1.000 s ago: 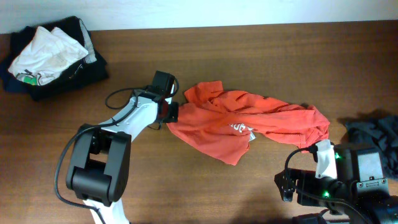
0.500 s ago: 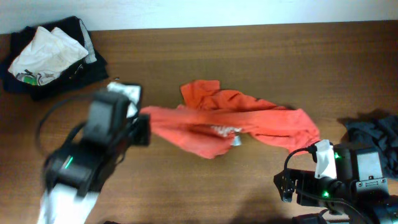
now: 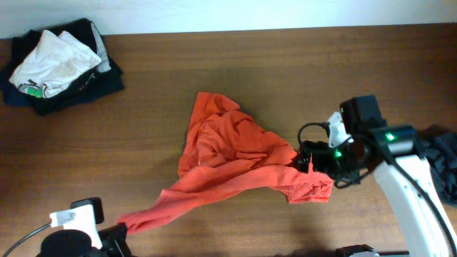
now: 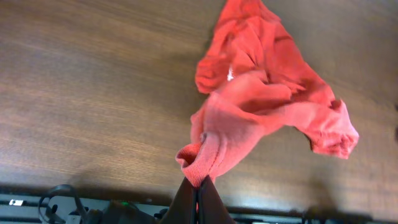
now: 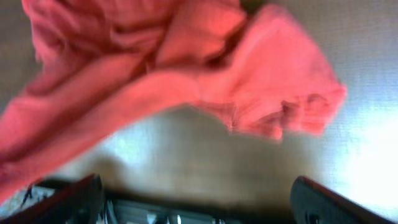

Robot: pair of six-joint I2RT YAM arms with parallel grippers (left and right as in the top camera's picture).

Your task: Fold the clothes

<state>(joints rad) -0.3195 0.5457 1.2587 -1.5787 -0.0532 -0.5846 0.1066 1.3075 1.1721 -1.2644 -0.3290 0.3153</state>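
Orange T-shirt (image 3: 235, 153) at centre of desk (image 3: 300, 64), one corner stretched to the front edge, pinched in the closed left gripper (image 4: 198, 198), mostly cut off overhead. Right gripper (image 5: 196, 185) spread wide, empty; its view blurred.

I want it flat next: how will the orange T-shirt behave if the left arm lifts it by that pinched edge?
Probably very floppy: the orange T-shirt lies in crumpled folds, drawn into a strand towards the left gripper. Likely light, since a small pinch of fabric holds it. It would probably bunch, not spread, with the right gripper open.
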